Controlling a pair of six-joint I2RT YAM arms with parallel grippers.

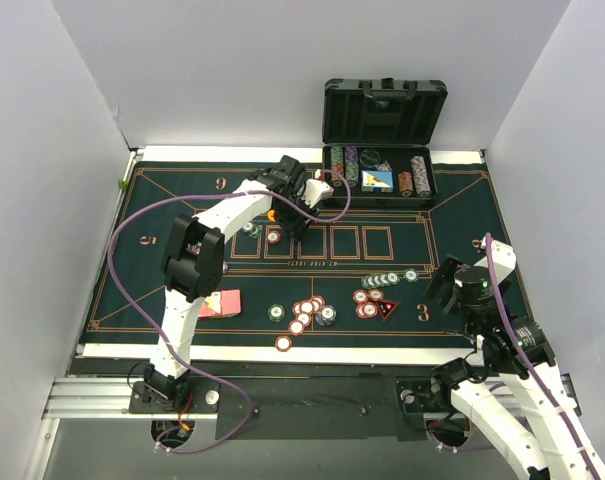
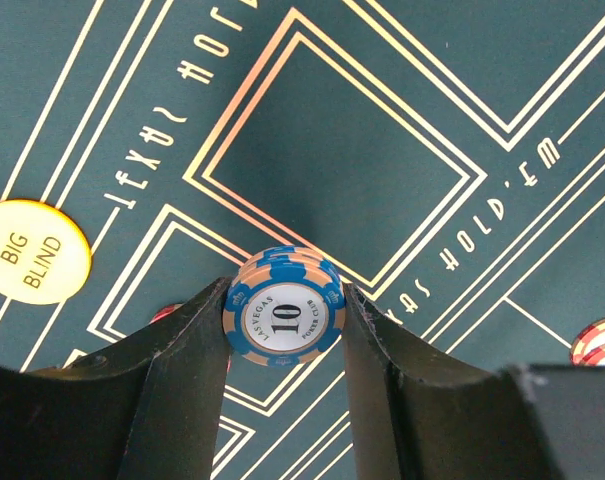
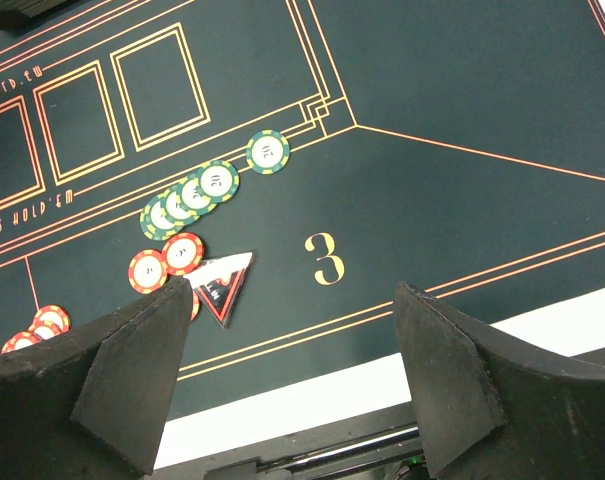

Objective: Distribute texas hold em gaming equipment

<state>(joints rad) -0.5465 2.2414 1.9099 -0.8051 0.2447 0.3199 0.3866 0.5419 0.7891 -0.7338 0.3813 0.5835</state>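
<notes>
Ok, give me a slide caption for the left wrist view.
Left gripper pinches a stack of blue-edged 10 chips by their rims over the green felt mat, yellow Big Blind button nearby.

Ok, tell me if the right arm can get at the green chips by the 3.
Probably yes. The right gripper hangs open over the mat just beside the green chips, which lie fanned out and uncovered; only the red chips sit close.
</notes>
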